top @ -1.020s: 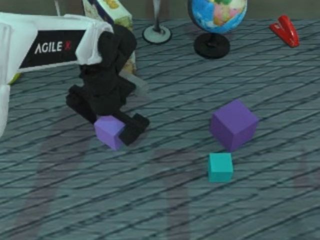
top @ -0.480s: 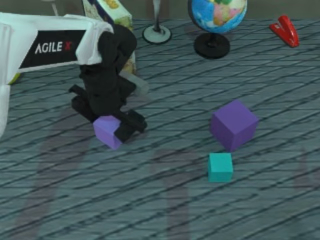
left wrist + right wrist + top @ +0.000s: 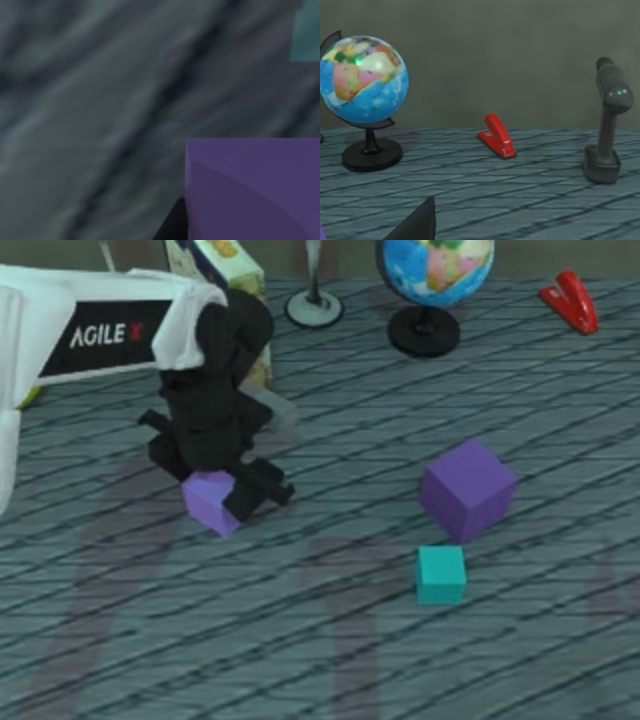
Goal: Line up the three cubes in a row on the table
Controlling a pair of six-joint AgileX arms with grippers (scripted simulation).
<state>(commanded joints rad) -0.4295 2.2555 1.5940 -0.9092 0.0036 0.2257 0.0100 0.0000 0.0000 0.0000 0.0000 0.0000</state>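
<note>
My left gripper (image 3: 212, 485) is down on the table (image 3: 330, 640) at the left, shut on the medium lavender cube (image 3: 208, 504), with a black finger on either side of it. In the left wrist view this cube (image 3: 250, 190) fills the near corner, with one dark finger (image 3: 172, 227) against its side and the small teal cube (image 3: 306, 35) farther off. The large dark purple cube (image 3: 467, 488) stands at the centre right, with the teal cube (image 3: 441, 574) just in front of it, apart. Only a dark part of my right gripper (image 3: 420, 225) shows; that arm is outside the top view.
At the back of the table stand a globe (image 3: 432, 280), a red stapler (image 3: 570, 300), a round stand base (image 3: 314, 307) and a printed box (image 3: 225, 265). A dark grey upright device (image 3: 607, 125) shows in the right wrist view.
The left gripper's fingers have drawn together onto the lavender cube, which has shifted slightly to the left. The other two cubes have not moved.
</note>
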